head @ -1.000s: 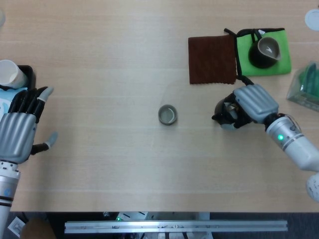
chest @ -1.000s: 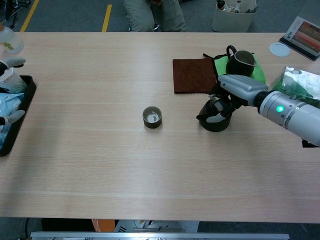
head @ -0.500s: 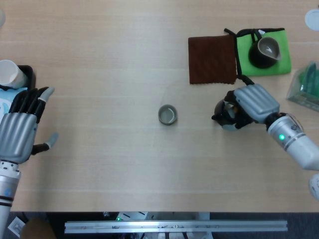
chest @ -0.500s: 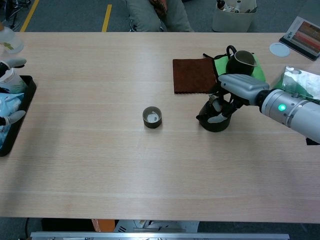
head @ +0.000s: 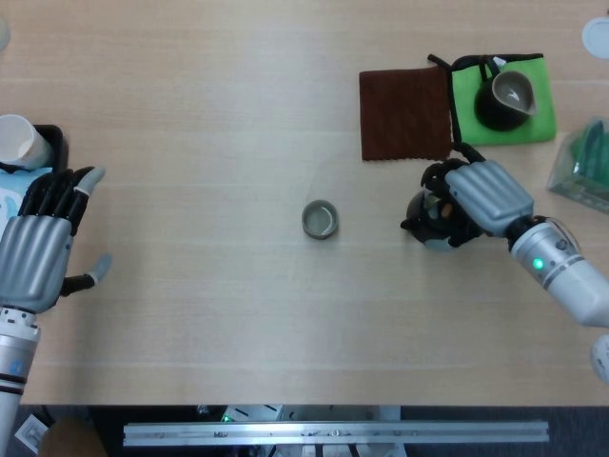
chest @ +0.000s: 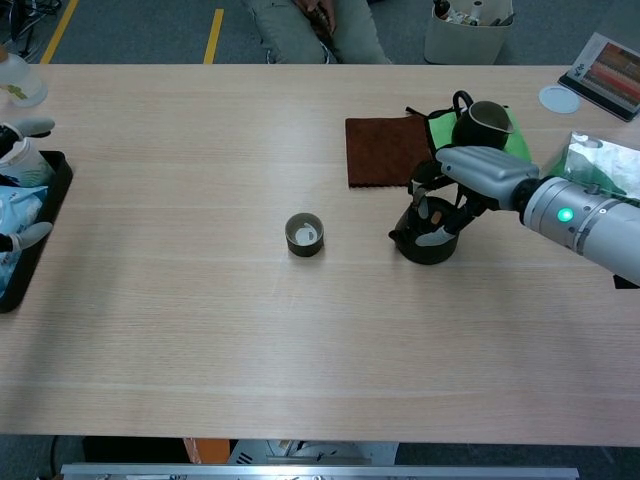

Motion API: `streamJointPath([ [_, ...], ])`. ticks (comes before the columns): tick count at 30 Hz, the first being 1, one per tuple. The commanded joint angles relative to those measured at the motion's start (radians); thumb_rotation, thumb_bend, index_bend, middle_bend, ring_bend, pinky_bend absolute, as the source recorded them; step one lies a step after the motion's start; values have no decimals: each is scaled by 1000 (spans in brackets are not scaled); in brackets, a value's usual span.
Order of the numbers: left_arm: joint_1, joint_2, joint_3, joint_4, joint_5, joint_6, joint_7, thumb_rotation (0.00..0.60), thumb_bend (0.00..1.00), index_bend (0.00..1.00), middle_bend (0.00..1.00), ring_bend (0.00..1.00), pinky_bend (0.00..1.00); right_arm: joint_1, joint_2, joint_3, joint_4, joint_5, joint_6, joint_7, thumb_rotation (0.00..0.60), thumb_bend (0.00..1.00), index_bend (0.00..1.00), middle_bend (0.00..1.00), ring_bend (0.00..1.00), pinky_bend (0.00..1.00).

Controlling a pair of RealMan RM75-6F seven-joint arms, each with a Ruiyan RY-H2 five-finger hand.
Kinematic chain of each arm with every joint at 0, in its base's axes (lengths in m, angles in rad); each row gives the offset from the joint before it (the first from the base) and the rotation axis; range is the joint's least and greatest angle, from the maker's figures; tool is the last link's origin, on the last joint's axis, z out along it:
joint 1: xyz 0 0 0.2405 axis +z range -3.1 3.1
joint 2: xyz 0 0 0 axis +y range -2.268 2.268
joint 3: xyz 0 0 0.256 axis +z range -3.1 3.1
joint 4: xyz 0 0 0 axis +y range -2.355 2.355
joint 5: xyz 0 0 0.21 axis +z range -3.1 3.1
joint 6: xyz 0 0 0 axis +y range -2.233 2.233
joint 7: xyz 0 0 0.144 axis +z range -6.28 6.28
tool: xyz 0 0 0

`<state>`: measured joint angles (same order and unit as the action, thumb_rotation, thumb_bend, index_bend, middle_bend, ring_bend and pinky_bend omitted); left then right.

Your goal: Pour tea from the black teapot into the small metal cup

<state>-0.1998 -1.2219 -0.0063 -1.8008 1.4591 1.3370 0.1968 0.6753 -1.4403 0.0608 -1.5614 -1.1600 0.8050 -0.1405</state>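
Note:
The small metal cup point(head: 321, 219) point(chest: 304, 235) stands upright in the middle of the table. To its right the black teapot point(head: 426, 225) point(chest: 425, 243) sits on the table, its spout pointing left toward the cup. My right hand point(head: 485, 197) point(chest: 482, 172) covers the pot's right side from above, with its fingers curled around the handle and lid. Most of the pot's top is hidden by the hand. My left hand point(head: 40, 249) rests far left with fingers spread, holding nothing; only its fingertips point(chest: 27, 232) show in the chest view.
A brown cloth point(head: 404, 114) point(chest: 385, 150) lies behind the teapot. Beside it a green cloth point(head: 466, 90) carries a dark pitcher point(head: 509, 95) point(chest: 485, 125). A clear packet point(head: 585, 167) lies at the right edge. A black tray point(chest: 40, 215) with a white cup point(head: 21, 141) sits far left.
The right hand and the teapot have shifted slightly left toward the cup, and the fingers have opened wider over the pot. The left hand has not moved.

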Motion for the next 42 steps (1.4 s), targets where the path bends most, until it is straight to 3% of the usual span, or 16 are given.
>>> streamJointPath([
  [1, 0, 2, 1, -1, -1, -2, -1, 600, 270, 28, 101, 78, 88, 1, 5, -1, -5, 2, -2, -3, 483, 0, 314, 276, 208, 8],
  [10, -3, 3, 3, -4, -4, -9, -3, 600, 270, 28, 100, 78, 89, 5, 20, -1, -22, 10, -16, 0, 484, 0, 200, 185, 107, 0],
  [27, -7, 7, 2, -5, -12, -18, -4, 600, 270, 28, 100, 78, 89, 55, 94, -9, -75, 40, -81, -54, 483, 0, 244, 168, 82, 0],
  [35, -8, 9, 2, -8, -14, -18, -4, 600, 270, 28, 100, 77, 88, 57, 99, -18, -91, 31, -14, -144, 485, 0, 241, 173, 82, 0],
  [42, -9, 13, -4, -1, -13, -12, -7, 600, 270, 28, 100, 78, 89, 10, 86, -21, -91, -9, 117, -190, 488, 0, 55, 71, 2, 0],
])
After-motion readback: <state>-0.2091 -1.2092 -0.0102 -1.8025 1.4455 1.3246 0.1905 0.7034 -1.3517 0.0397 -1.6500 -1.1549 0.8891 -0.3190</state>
